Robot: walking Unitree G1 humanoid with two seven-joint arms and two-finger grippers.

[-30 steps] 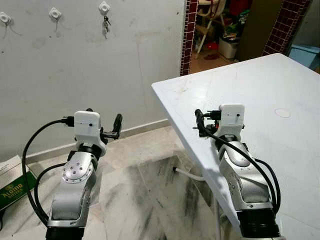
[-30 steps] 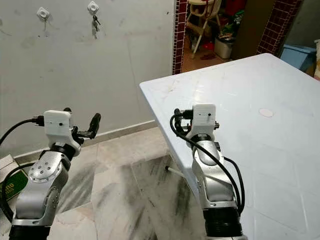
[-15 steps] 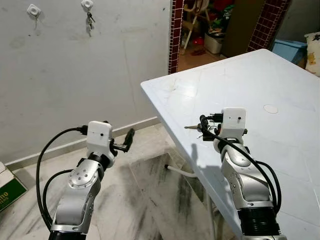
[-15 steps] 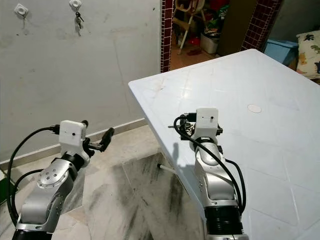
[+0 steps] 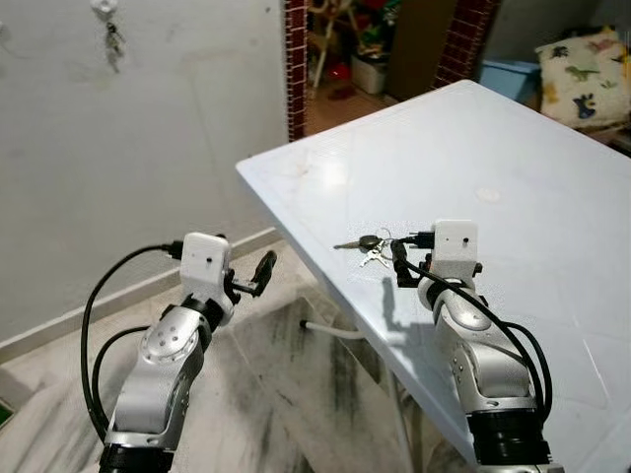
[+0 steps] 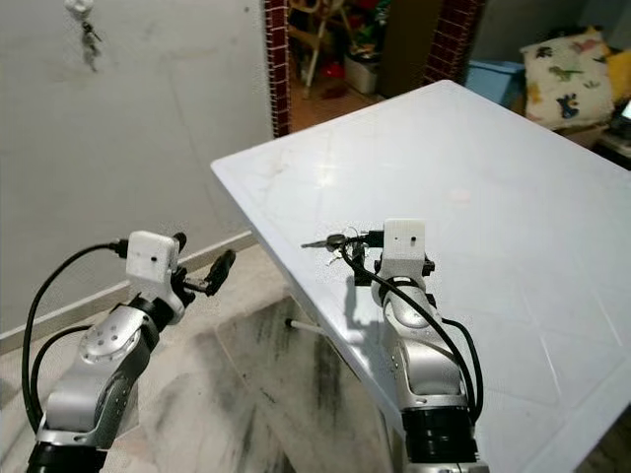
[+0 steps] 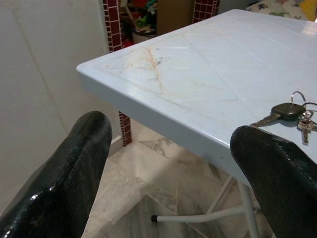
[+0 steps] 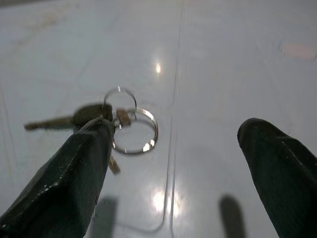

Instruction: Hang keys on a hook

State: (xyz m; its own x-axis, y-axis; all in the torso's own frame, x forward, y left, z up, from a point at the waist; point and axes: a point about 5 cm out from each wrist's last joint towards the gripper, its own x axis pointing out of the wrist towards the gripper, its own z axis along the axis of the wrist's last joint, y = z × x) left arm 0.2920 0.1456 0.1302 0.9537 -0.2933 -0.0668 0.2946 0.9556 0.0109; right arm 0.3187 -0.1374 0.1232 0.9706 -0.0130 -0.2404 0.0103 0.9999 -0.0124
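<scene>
Fingers of right gripper spread above white table, gripping nothing.
Keys lie flat on the tabletop just ahead of those fingertips; left gripper is likewise spread, off the table edge.

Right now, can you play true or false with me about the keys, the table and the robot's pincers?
1. The keys lie on the white table. True.
2. The right pincer is squeezing the keys. False: its fingers are spread wide, with the key rings just ahead of them on the table.
3. The left pincer is over the floor, beside the table. True.
4. The left pincer holds a key. False: it is open and holds nothing.
5. Another bunch of keys hangs on a wall hook. True.
</scene>
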